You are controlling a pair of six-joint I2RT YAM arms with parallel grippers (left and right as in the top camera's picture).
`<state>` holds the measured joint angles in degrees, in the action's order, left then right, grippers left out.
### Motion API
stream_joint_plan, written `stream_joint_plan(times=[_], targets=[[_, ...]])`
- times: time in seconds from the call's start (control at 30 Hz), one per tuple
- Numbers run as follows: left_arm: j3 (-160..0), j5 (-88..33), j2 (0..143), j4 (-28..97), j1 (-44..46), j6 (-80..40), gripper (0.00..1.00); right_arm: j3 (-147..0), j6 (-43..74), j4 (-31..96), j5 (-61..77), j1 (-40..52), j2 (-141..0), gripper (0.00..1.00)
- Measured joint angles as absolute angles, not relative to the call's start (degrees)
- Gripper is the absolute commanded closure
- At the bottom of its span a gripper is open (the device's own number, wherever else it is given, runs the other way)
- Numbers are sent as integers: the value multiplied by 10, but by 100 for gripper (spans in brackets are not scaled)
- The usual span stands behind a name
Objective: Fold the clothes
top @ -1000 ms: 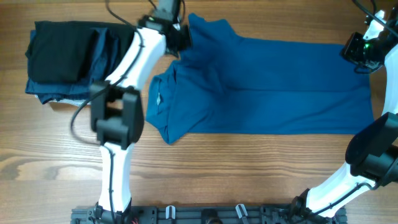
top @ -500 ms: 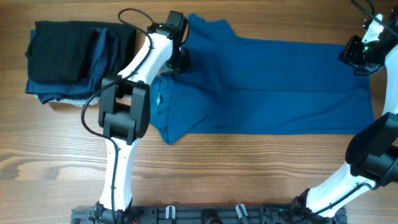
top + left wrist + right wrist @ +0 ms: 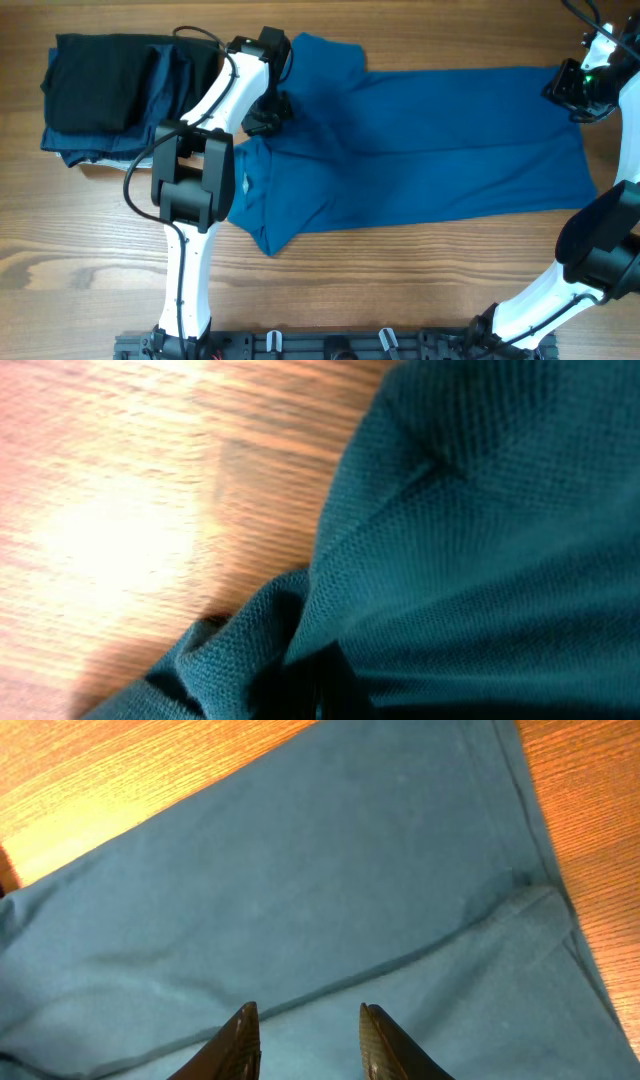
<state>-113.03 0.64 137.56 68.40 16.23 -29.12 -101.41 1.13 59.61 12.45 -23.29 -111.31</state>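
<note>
A blue polo shirt (image 3: 430, 140) lies spread across the far half of the table, collar end to the left. It fills much of the left wrist view (image 3: 480, 540) and the right wrist view (image 3: 330, 890). My left gripper (image 3: 266, 112) presses into the shirt near its collar, with bunched cloth right up against the camera and the fingers hidden in the fold. My right gripper (image 3: 572, 88) hovers over the shirt's far right hem; its fingers (image 3: 305, 1042) are apart with nothing between them.
A stack of folded clothes (image 3: 100, 90), black on top of blue and grey, sits at the far left. Bare wooden table (image 3: 400, 280) runs along the front. The arm bases stand at the front edge.
My left gripper has moved from the shirt's far edge toward the front, dragging the collar end with it. The shirt's body has shifted and its front edge now slants. The right arm has not moved.
</note>
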Motion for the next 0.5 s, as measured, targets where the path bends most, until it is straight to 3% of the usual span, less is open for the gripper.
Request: stream_joint_plan(times=[0.1, 0.2, 0.23, 0.3, 0.33, 0.5], targets=[[-1123, 13, 1368, 679, 159, -295, 95, -1014, 7, 596, 124, -233, -1113, 51], [-1119, 21, 1346, 645, 156, -295, 79, -1014, 3, 593, 124, -233, -1113, 39], [-1119, 21, 1329, 627, 156, -292, 65, -1014, 1, 589, 124, -233, -1113, 36], [-1120, 9, 1290, 577, 156, -281, 37, -1014, 1, 581, 125, -233, -1113, 14], [-1121, -3, 1262, 546, 156, -277, 27, -1014, 1, 577, 129, -233, -1113, 8], [-1141, -59, 1157, 425, 152, -253, 36, -1014, 5, 566, 134, -233, -1113, 6]])
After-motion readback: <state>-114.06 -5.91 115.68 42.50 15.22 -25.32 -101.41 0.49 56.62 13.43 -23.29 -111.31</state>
